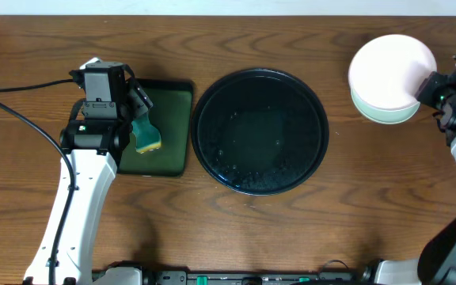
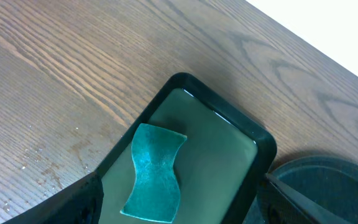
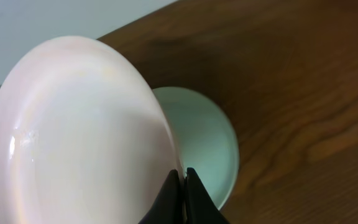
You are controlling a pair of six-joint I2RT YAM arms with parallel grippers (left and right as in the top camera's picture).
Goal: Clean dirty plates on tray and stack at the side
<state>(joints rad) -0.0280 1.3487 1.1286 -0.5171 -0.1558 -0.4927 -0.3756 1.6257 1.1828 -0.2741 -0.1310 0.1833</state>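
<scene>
Rim grip suits the white plate [image 3: 73, 137], seemingly stiff, slick, breakable; right claw [image 3: 183, 177] pinches it there, tilted over the mint plates [image 3: 207, 137].

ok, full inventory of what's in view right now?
white plate: 1, white, far right, tilted over the mint plate
mint plate: at least 1 visible, pale mint, under the white plate
black tray: 1, glossy black, round, centre, droplets on it
green tray: 1, dark green, rectangular, left of the black tray
sponge: 1, teal and yellow, on the green tray
cable: 1, black, far left
table: 1, brown wood
left tool: 1, black, open above the sponge
right tool: 1, black, shut on the white plate's rim
</scene>
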